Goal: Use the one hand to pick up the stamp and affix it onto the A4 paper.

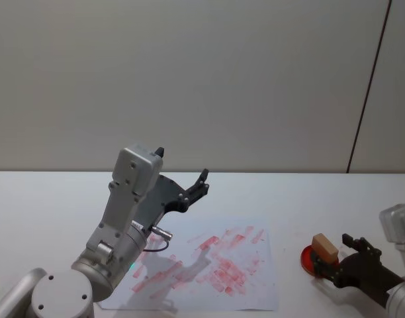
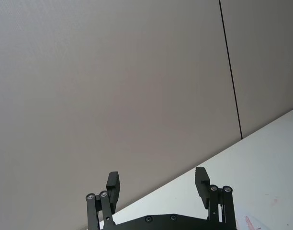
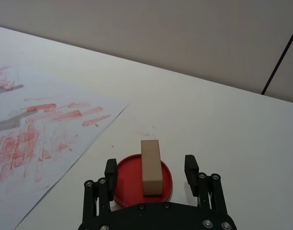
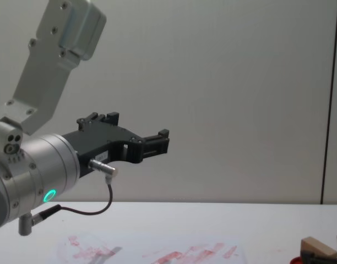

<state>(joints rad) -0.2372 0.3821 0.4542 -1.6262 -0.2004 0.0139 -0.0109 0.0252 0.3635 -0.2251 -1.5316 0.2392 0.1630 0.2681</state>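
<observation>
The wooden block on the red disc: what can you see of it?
The wooden block is a small, pale tan, plain rectangular bar with squared edges. It rests on the round red ink pad, right of the ink-smeared paper. The right gripper straddles it, open, a finger on each side, not touching it.

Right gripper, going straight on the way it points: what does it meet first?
Most likely the stamp, lying on the red ink pad, in line with the gap between the open fingers of the right gripper; depth is unclear. The left gripper hangs raised near the A4 paper.
</observation>
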